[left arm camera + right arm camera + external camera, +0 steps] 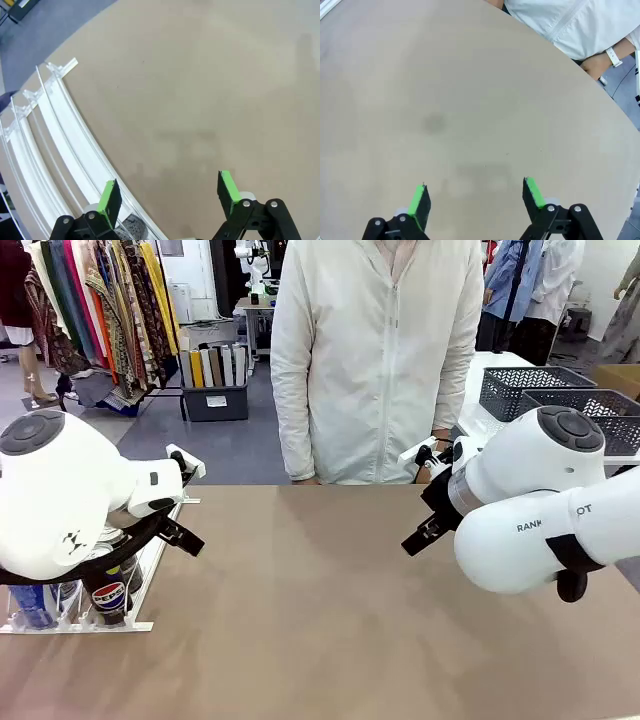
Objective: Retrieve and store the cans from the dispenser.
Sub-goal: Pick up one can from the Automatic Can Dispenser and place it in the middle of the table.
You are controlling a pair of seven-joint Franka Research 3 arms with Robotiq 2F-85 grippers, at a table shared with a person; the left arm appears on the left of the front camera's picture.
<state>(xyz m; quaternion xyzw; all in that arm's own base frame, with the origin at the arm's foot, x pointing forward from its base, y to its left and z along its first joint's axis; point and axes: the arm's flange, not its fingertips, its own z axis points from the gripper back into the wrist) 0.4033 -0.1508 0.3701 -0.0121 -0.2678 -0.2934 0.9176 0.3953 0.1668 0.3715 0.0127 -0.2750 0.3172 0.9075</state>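
The right pincer hangs agape over bare table, a person's hand beyond.

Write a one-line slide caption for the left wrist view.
Open left gripper hovers above the tan table at the edge of the white-railed dispenser.

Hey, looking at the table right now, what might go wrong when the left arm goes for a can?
The left tool hangs open with one finger over the thin rails of the rack; coming down, it might catch them. The Pepsi can sits tight under the left arm, so a swing may tip it. The person's hand is near the right arm.
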